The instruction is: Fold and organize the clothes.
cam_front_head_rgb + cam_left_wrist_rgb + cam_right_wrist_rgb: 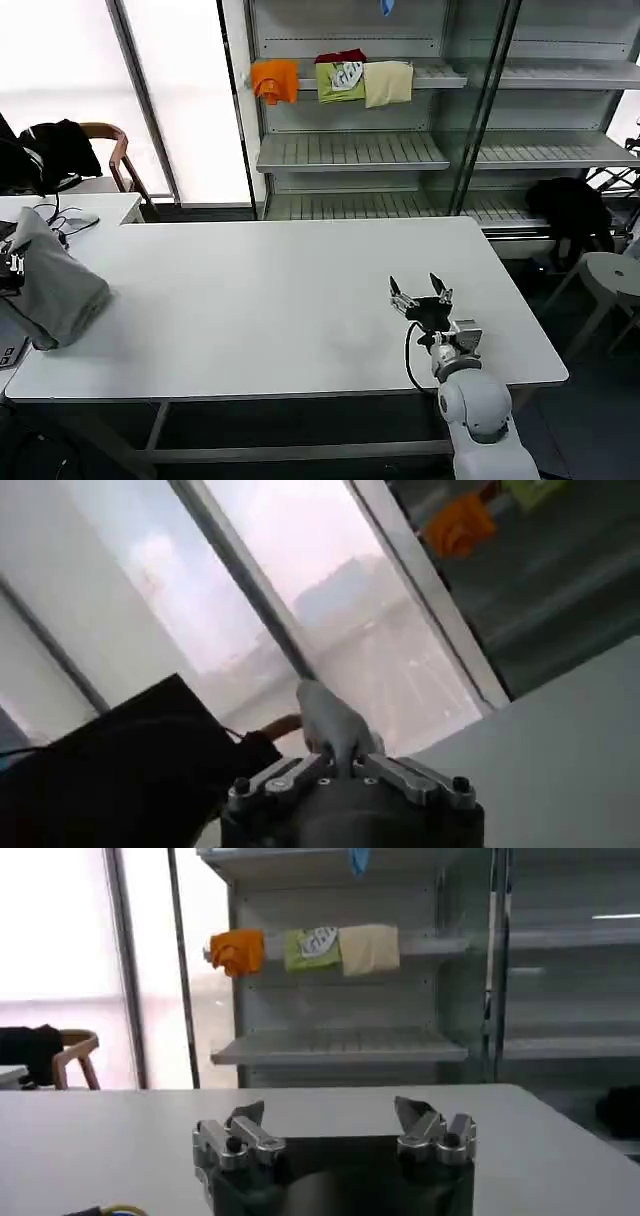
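From the head camera, the white table [290, 300] spreads across the middle, and a light grey shirt [50, 280] hangs in a bunched heap at its 9 o'clock edge, draped down from the left gripper [10, 268], which is cut off by the frame there. The left wrist camera gives what the head view cannot: the left gripper [340, 765] has its fingers drawn together on a pinch of that grey shirt [335, 725], clenched on the cloth, with a dark shape at 8 o'clock of it, too blurred to name. How the rest of the shirt hangs is out of that camera's sight.

The right gripper [421, 296] sits low over the table toward 4 o'clock in the head view, fingers spread and holding nothing. The right wrist camera confirms it: the right gripper [335, 1138] has its two fingers well apart, bare tabletop [100, 1138] between and beyond them.

On the shelving unit [350, 150] at 12 o'clock, the upper shelf carries an orange garment [275, 80], a green one [340, 80] and a cream one [388, 83] side by side; the lower shelves are bare slats. Black clothing [60, 148] lies over a wooden chair [118, 150] at 10 o'clock, and more black cloth [572, 212] sits at 3 o'clock beside a white stool [615, 275]. A cable [60, 222] lies near the shirt on the adjoining table.
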Motion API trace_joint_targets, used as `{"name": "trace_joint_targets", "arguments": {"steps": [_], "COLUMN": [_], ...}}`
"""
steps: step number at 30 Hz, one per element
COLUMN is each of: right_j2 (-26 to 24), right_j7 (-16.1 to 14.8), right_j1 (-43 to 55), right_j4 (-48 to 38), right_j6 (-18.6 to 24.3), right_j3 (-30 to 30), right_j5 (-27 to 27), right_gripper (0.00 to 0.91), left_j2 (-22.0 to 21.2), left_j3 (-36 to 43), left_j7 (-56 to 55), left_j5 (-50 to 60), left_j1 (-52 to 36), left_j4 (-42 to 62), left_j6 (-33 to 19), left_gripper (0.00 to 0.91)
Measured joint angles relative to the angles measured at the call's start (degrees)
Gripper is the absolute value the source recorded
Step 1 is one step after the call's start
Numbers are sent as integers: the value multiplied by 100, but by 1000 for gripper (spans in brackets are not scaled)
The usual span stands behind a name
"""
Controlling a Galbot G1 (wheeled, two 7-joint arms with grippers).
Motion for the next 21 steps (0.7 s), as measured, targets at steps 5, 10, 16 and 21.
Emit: {"name": "trace_joint_targets", "arguments": {"steps": [5,10,16,21], "right_j2": [-19,-93,-122,-129], "right_j7": [-26,-44,-33,-24], "right_j1": [-144,-308,-477,-542], "right_j4": [35,79,134,204], "right_j6": [74,109,136,127], "right_j3": [93,234,397,437], "right_j5": [3,47,104,107], "right_gripper": [907,907,907,907], "left_j2": [-290,-899,-1429,-1784], "left_j3": [359,929,1741,2422], "left_j7": [43,-5,-303,-745], "left_j5": [501,824,711,320], "left_j1": [212,361,330,129], "left_j4": [-316,-624,-1075,-1215], "left_j6": [-160,-156,166,467], "left_gripper": [30,30,81,111]}}
